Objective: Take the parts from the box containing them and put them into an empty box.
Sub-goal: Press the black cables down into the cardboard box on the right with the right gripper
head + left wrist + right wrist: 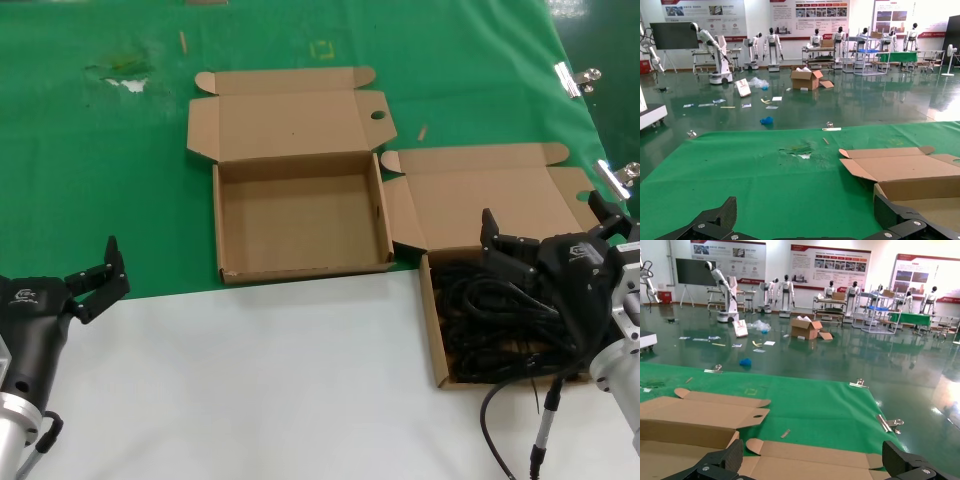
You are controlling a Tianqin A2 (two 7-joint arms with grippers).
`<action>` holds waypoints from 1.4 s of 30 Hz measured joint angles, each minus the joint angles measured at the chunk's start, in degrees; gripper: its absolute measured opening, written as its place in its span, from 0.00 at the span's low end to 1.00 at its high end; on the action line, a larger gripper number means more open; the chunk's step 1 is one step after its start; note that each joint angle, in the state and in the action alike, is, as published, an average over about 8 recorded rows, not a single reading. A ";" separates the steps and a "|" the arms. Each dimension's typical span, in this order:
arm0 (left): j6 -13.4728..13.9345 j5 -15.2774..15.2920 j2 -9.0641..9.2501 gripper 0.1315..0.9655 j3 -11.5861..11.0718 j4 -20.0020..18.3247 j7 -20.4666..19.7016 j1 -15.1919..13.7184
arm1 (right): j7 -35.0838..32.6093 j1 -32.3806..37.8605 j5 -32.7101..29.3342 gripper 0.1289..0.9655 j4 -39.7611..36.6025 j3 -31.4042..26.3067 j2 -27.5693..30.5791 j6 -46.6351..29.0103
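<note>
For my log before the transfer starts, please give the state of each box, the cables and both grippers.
empty box: lid open, nothing inside.
box containing the parts: lid open, filled with cables.
parts: tangled bundles inside their box.
left gripper: open, holding nothing, over the white surface.
right gripper: open, above the cables.

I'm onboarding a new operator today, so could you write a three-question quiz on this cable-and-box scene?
1. True or false: the empty box lies to the robot's left of the box containing them.
2. Which gripper is over the parts? A) left gripper B) right gripper C) neither
3. Fill in: the small round hole is in the lid of the ____ box.

Key:
1. True. The cable box sits toward the robot's right, partly on the white surface.
2. B. It hangs open above the cables; the left gripper waits, open, at the near left, away from both boxes.
3. Empty.
</note>
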 joint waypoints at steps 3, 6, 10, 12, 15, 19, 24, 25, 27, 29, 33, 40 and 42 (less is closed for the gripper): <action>0.00 0.00 0.00 1.00 0.00 0.00 -0.01 0.00 | 0.00 0.00 0.00 1.00 0.00 0.00 0.00 0.00; 0.00 0.00 0.00 1.00 0.00 0.00 0.00 0.00 | 0.00 0.00 0.00 1.00 0.00 0.00 0.00 0.00; 0.00 0.00 0.00 1.00 0.00 0.00 0.01 0.00 | 0.00 0.00 0.00 1.00 0.00 0.00 0.00 0.00; 0.00 0.00 0.00 1.00 0.00 0.00 0.02 0.00 | 0.00 0.00 0.00 1.00 0.00 0.00 0.00 0.00; 0.00 0.00 0.00 1.00 0.00 0.00 0.02 0.00 | 0.00 0.00 0.00 1.00 0.00 0.00 0.00 0.00; 0.00 0.00 0.00 1.00 0.00 0.00 0.02 0.00 | 0.00 0.00 0.00 1.00 0.00 0.00 0.00 0.00; 0.00 0.00 0.00 1.00 0.00 0.00 0.02 0.00 | 0.00 0.00 0.00 1.00 0.00 0.00 0.00 0.00; 0.00 0.00 0.00 1.00 0.00 0.00 0.02 0.00 | 0.00 0.00 0.00 1.00 0.00 0.00 0.00 0.00; 0.00 0.00 0.00 1.00 0.00 0.00 0.02 0.00 | 0.00 0.00 0.00 1.00 0.00 0.00 0.00 0.00; 0.00 0.00 0.00 1.00 0.00 0.00 0.02 0.00 | 0.00 0.00 0.00 1.00 0.00 0.00 0.00 0.00; 0.00 0.00 0.00 1.00 0.00 0.00 0.02 0.00 | 0.00 0.00 0.00 1.00 0.00 0.00 0.00 0.00; 0.00 0.00 0.00 1.00 0.00 0.00 0.02 0.00 | 0.00 0.00 0.00 1.00 0.00 0.00 0.00 0.00; 0.00 0.00 0.00 1.00 0.00 0.00 0.03 0.00 | 0.00 0.00 0.00 1.00 0.00 0.00 0.00 0.00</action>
